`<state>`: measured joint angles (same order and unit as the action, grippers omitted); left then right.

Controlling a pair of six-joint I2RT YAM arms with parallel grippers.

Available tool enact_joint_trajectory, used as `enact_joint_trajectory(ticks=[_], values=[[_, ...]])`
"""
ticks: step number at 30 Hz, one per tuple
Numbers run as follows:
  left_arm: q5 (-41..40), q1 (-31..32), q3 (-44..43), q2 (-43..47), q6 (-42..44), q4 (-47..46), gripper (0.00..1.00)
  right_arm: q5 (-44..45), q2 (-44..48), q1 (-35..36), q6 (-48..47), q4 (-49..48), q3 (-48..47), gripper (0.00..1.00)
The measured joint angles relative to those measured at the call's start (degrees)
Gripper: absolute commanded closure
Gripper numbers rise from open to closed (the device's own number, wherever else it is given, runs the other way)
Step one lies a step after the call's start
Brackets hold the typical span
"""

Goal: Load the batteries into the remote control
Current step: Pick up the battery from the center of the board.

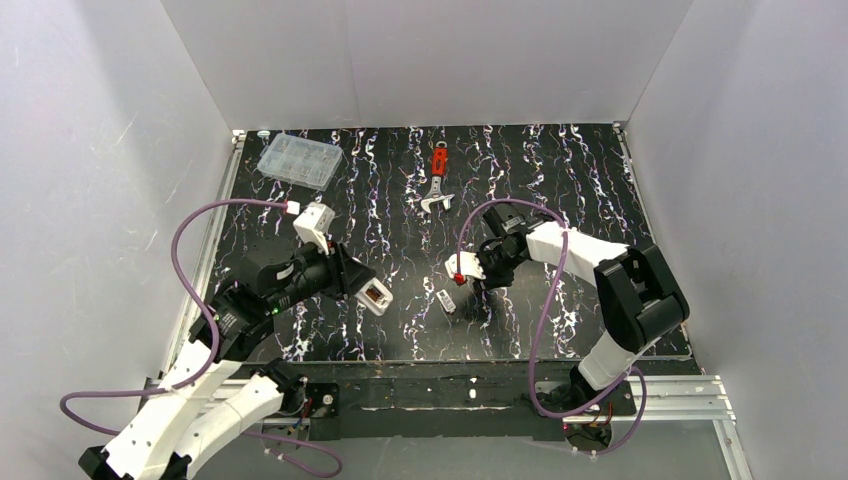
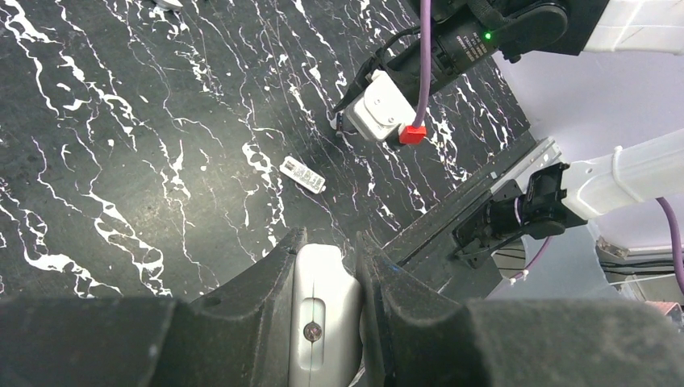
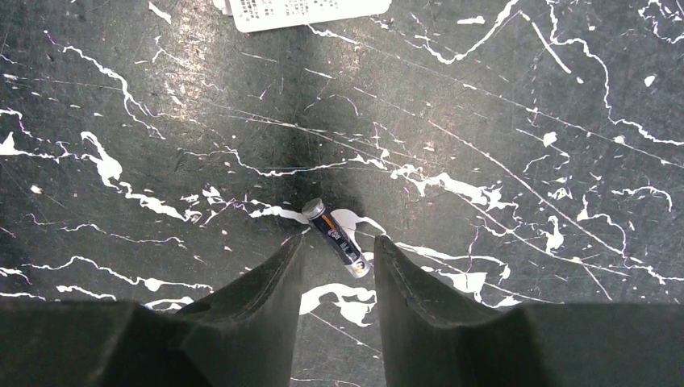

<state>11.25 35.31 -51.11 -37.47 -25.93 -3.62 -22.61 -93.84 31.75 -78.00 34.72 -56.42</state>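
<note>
My left gripper (image 1: 352, 282) is shut on the remote control (image 1: 373, 297), a slim white body held above the table's near left part with its reddish recess showing. In the left wrist view the remote control (image 2: 323, 294) sits clamped between both fingers. My right gripper (image 3: 339, 242) hangs open just over the table, pointing down. A battery (image 3: 337, 238), dark with a silver cap, lies flat and slanted between its fingertips, with a gap on each side. From above, the right gripper (image 1: 484, 288) hides that battery.
A small loose white rectangular piece (image 1: 446, 300) lies on the table left of the right gripper. A red-handled wrench (image 1: 438, 172) lies further back. A clear plastic compartment box (image 1: 299, 160) stands at the back left. White walls close in three sides.
</note>
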Motion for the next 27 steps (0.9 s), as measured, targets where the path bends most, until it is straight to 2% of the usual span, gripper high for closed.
enact_joint_trajectory(ticks=[16,24,27], values=[[-2.10,0.00,0.00,1.66,0.66,1.60,1.00,1.81,-2.56,0.44,1.44,1.55,-1.31,0.56],[-3.23,0.00,0.00,2.45,1.31,2.84,1.00,2.27,-4.00,0.61,3.04,3.48,-3.02,0.68],[-3.48,0.00,0.00,2.71,1.46,3.08,1.00,2.27,-4.55,0.63,3.52,4.68,-3.69,0.69]])
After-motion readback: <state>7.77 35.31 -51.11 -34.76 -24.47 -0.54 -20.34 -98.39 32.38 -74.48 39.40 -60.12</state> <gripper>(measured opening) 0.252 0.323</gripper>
